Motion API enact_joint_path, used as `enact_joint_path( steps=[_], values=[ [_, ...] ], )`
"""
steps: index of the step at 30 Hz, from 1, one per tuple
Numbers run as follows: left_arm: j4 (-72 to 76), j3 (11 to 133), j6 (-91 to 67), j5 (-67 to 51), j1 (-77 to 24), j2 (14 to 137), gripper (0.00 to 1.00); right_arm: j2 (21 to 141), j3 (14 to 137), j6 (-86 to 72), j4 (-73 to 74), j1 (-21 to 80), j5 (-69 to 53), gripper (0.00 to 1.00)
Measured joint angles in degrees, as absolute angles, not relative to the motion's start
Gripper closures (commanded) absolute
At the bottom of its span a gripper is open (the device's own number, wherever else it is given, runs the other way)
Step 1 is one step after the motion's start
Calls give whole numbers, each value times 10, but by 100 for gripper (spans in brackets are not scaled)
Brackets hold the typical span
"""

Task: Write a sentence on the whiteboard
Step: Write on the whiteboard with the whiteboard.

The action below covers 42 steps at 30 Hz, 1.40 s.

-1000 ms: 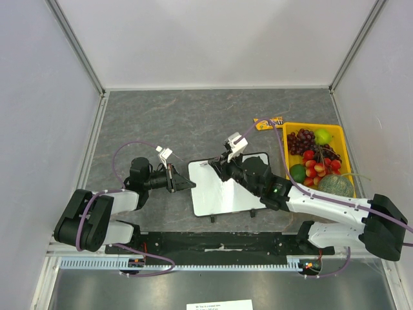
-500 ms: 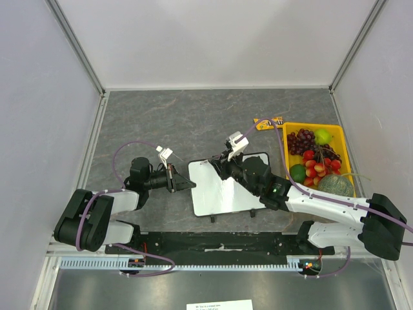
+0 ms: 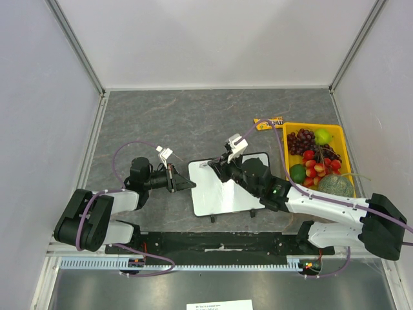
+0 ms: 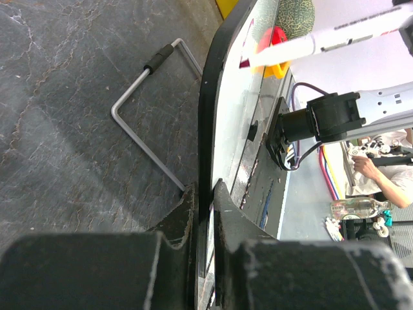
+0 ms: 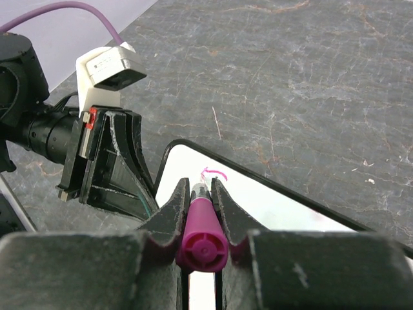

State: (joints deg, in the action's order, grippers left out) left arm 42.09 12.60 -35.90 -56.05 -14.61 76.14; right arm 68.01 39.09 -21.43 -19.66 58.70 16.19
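Observation:
The whiteboard (image 3: 222, 194) stands propped up at a slant on the grey table between the arms. My left gripper (image 3: 188, 184) is shut on its left edge; in the left wrist view (image 4: 203, 194) the black frame (image 4: 210, 116) sits between the jaws. My right gripper (image 3: 214, 168) is shut on a pink marker (image 5: 201, 236), with the tip down over the board's far left corner. A short pink stroke (image 5: 215, 173) of the sentence shows on the white surface (image 5: 277, 206) just beyond the tip; no legible words show. The marker also shows in the left wrist view (image 4: 310, 44).
A yellow tray (image 3: 341, 139) of grapes, strawberries, limes and a melon stands right of the board. A candy packet (image 3: 268, 122) lies behind it. The board's wire stand (image 4: 139, 126) props it up from behind. White enclosure walls surround the table.
My right gripper with the marker has shifted slightly back and forth over the board's far left corner. The left arm and the board have not moved.

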Motion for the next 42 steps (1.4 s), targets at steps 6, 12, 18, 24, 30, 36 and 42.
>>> enact_joint_path(
  steps=[6, 12, 18, 24, 30, 36, 42],
  values=[
    [421, 126, -359, -560, -146, 761, 98, 666, 373, -223, -195, 588, 149, 100],
    [421, 126, -359, -560, -146, 761, 98, 654, 360, -230, -188, 589, 138, 100],
    [421, 126, -359, -560, -146, 761, 98, 653, 355, -234, -182, 594, 126, 100],
    [421, 126, -359, -560, -147, 761, 98, 651, 356, -235, -172, 595, 119, 100],
    [420, 127, -359, -561, -147, 761, 98, 646, 380, -236, -150, 595, 112, 100],
    [420, 127, -358, -561, -148, 761, 98, 644, 398, -231, -148, 595, 129, 100],
    [420, 128, -358, -561, -149, 761, 98, 649, 398, -225, -144, 595, 152, 100]
  ],
)
